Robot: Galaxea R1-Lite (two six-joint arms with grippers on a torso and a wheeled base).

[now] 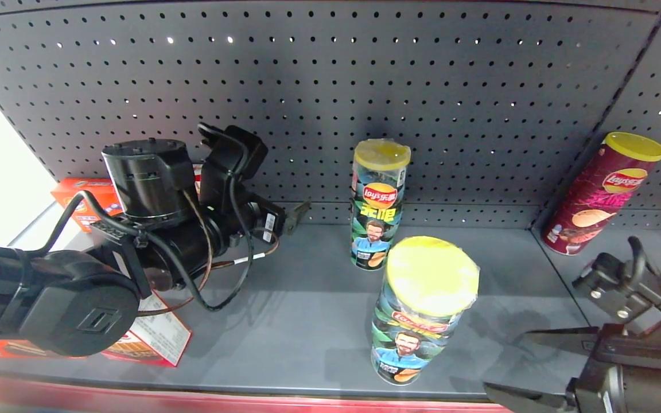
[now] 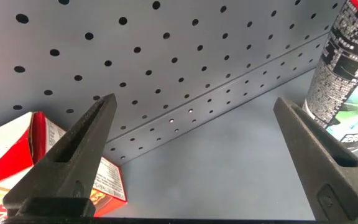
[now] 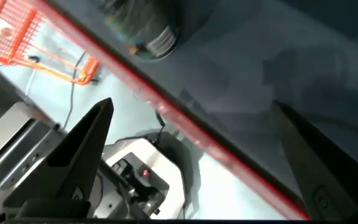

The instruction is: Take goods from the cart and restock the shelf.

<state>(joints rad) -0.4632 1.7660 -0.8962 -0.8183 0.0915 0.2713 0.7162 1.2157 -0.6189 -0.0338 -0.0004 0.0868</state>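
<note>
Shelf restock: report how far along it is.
Done: the back chip can and the front chip can stand upright on the shelf. In hand: nothing; the left claw and the right claw are both open and empty. Left: probably fetching more from the orange cart; its contents can't be seen.

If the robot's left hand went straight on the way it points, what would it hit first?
Most likely the perforated back wall, low down near the shelf floor. The open left hand frames it; the chips can stands off to one side.
</note>
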